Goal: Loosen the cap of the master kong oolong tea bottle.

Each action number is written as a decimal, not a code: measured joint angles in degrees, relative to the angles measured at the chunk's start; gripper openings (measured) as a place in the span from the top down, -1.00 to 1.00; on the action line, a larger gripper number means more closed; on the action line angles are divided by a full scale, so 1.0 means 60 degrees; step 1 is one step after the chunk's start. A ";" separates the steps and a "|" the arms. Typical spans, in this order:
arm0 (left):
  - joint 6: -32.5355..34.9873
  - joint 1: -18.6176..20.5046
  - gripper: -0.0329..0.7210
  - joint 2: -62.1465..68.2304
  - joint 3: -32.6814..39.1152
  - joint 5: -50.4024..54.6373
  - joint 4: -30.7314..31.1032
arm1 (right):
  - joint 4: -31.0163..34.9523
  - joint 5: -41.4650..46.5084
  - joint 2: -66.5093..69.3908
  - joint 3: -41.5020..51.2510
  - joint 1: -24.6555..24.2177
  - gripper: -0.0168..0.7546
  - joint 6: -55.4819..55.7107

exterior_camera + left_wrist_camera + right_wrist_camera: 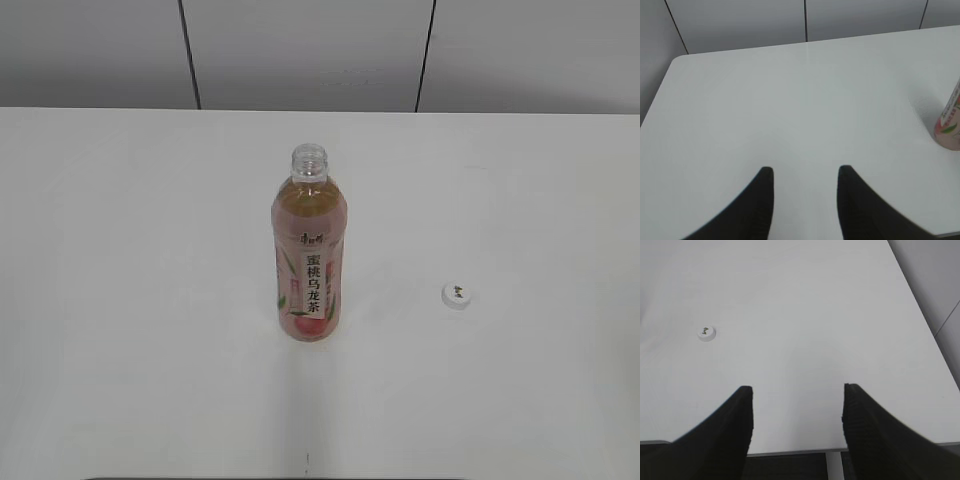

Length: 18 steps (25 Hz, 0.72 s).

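The left end effector [802, 172] hangs over bare table [765, 100] with its two dark fingers spread and nothing between them; it sits well clear of the work, which reads as a parked pose, not a reach. At the right edge of its wrist view, only the pink lower part of the bottle shows.

The master kong oolong tea bottle [308, 250] stands upright near the middle of the table, label facing the exterior camera. Its threaded neck is bare and open. Amber tea fills it up to about the shoulder, leaving the neck clear.

To the right, well apart from the bottle, the cap [456, 296] lies flat on the table with its dark mark facing up. It is therefore fully off the bottle, not merely loosened, so I judge the task done.

The right end effector [797, 390] is likewise spread and empty, hovering near the table's front edge, with the cap lying ahead to its left.
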 joint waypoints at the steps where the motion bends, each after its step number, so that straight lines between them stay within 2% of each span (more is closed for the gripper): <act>1: 0.0000 0.0000 0.21 0.0000 0.0000 0.0000 0.0000 | 0.0000 0.0000 0.0000 0.0000 0.0000 -0.17 0.0000; 18: 0.0000 0.0000 0.21 0.0000 0.0000 0.0000 0.0000 | 0.0000 0.0000 0.0000 0.0000 0.0000 -0.16 0.0000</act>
